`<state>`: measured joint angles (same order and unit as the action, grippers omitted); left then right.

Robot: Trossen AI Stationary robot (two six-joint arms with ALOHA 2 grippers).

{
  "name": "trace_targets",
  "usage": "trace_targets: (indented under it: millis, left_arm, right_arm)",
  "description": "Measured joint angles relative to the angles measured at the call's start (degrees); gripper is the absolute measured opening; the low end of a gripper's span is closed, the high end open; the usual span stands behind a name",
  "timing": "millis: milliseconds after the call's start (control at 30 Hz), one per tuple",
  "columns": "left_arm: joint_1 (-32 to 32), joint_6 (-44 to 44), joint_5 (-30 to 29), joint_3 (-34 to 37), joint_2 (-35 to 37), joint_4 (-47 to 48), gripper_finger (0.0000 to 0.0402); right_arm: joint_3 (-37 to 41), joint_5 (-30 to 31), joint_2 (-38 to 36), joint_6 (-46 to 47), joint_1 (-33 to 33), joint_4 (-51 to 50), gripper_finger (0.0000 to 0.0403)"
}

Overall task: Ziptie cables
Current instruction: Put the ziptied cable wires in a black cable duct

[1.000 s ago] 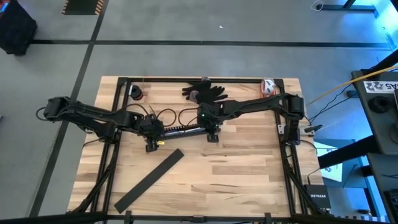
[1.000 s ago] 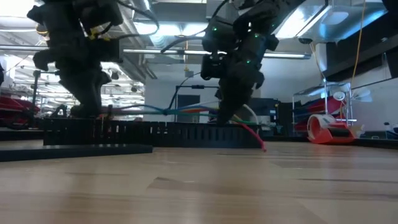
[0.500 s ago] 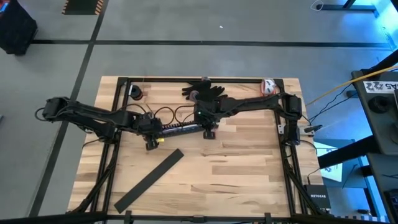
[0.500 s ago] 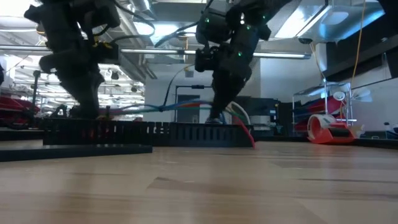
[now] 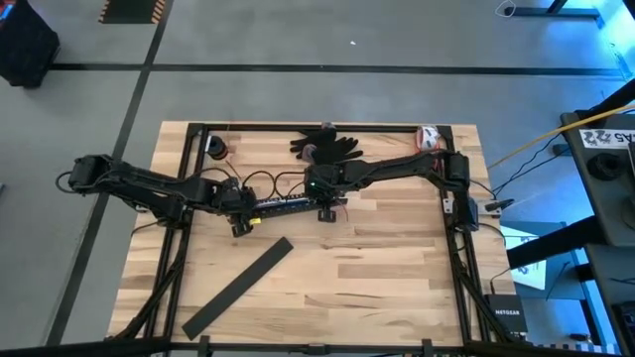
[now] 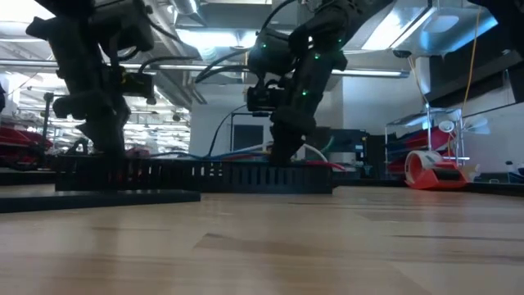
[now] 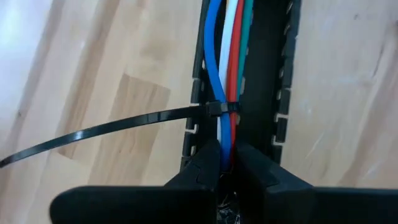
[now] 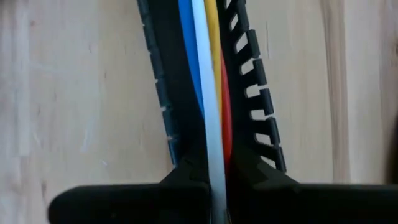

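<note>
Down in the slotted black duct (image 5: 288, 205) near the middle of the table (image 5: 397, 278), the cables (image 7: 227, 68) run side by side: blue, white, red and green. Left gripper (image 7: 227, 163) is pinching that bundle, fingers pressed tight on it, just short of the ziptie (image 7: 106, 129), which wraps the wires and trails its tail out over the wood. Right gripper (image 8: 211, 177) clamps the same bundle at the duct's other end, white, blue, yellow and red strands between its fingers. A flat black strip (image 5: 238, 286) lies apart, nearer the table's front edge.
</note>
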<state>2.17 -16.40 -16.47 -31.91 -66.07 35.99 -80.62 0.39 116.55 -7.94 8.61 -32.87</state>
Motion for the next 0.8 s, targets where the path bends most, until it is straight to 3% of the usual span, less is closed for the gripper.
trace_targets:
  millis: [133,467,800]
  left_arm:
    - [-0.02,-0.93,2.54,0.5,-0.19,0.52,0.0049]
    - [0.23,0.27,9.69,-2.79,1.67,6.8,0.0158]
    - [-0.3,3.09,6.73,-5.43,6.63,0.26,0.0161]
  right_arm:
    - [-0.02,0.25,0.2,-0.83,-0.01,0.29,0.0041]
    - [-0.06,0.42,0.16,-1.52,0.08,-0.35,0.0148]
    - [-5.79,-1.07,0.73,-2.74,0.1,-4.76,0.0159]
